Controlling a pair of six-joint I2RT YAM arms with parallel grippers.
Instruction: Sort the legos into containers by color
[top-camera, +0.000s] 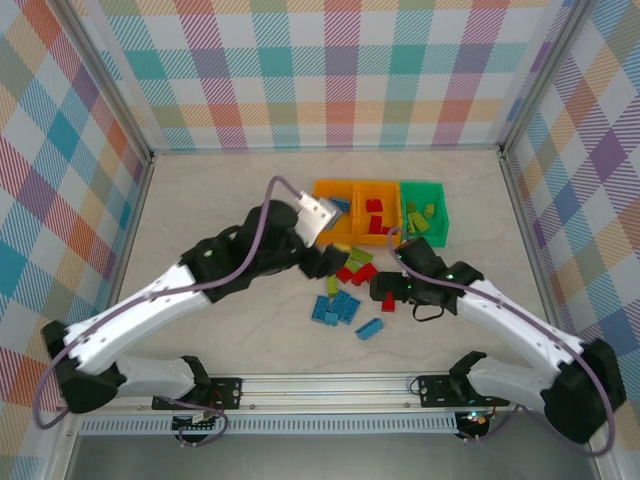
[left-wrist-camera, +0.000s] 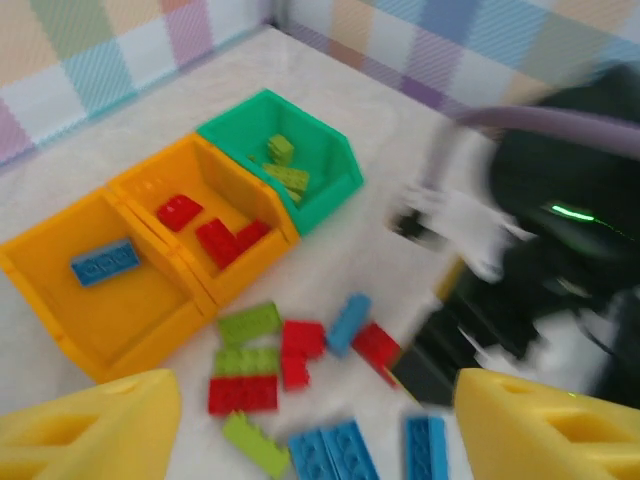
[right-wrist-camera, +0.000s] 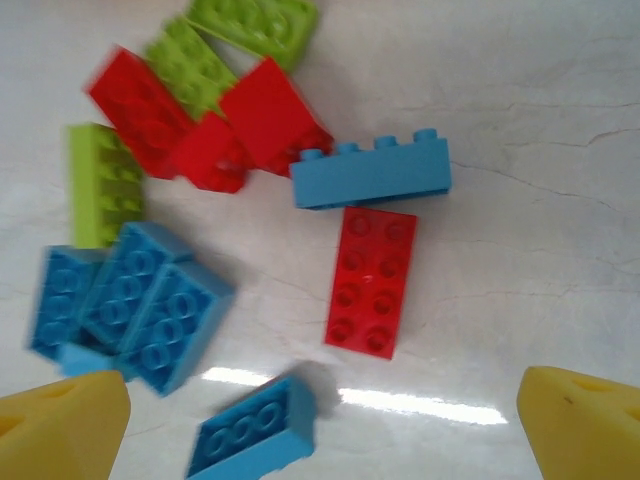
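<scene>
Three bins stand in a row at the back: an orange bin (top-camera: 336, 190) holding a blue brick (left-wrist-camera: 105, 262), an orange bin (top-camera: 378, 236) holding red bricks (left-wrist-camera: 215, 235), and a green bin (top-camera: 440, 200) holding olive-green bricks (left-wrist-camera: 285, 170). Loose blue, red and olive-green legos (top-camera: 345, 290) lie in front of the bins. My left gripper (left-wrist-camera: 320, 440) hovers open over this pile, nothing between its yellow fingers (left-wrist-camera: 90, 430). My right gripper (right-wrist-camera: 320, 430) is open just above a flat red brick (right-wrist-camera: 371, 282) and a blue brick (right-wrist-camera: 252, 430).
The right arm's black wrist (left-wrist-camera: 560, 250) looms close on the right of the left wrist view. A lone blue brick (top-camera: 369, 328) lies nearest the arms. Checkered walls ring the table (top-camera: 220, 200), with bare surface to the left.
</scene>
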